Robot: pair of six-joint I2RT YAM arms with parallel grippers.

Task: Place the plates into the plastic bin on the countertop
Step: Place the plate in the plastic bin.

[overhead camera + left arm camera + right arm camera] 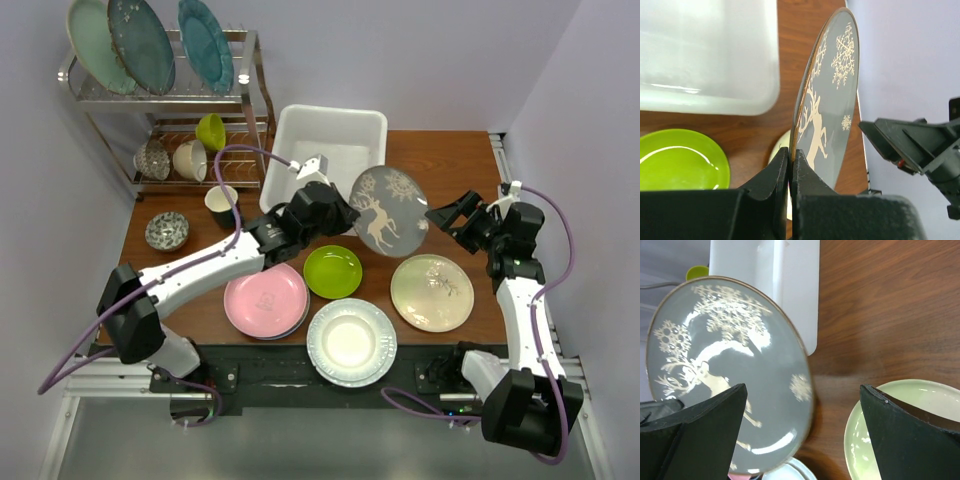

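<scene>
My left gripper [345, 212] is shut on the rim of the grey plate with a white deer [388, 211] and holds it tilted on edge above the countertop [460, 170], just right of the white plastic bin [330, 128]. In the left wrist view the jaws [790, 155] pinch the plate's edge [832, 90]. My right gripper [448, 215] is open and empty, just right of that plate [725, 375]. On the countertop lie a pink plate [265, 299], a lime green plate [333, 271], a white fluted plate [351, 342] and a cream plate [432, 291].
A metal wire dish rack [165, 95] at the back left holds three large teal and pale green plates on top and bowls below. A cup [221, 205] and a small patterned bowl [166, 230] stand left of the bin.
</scene>
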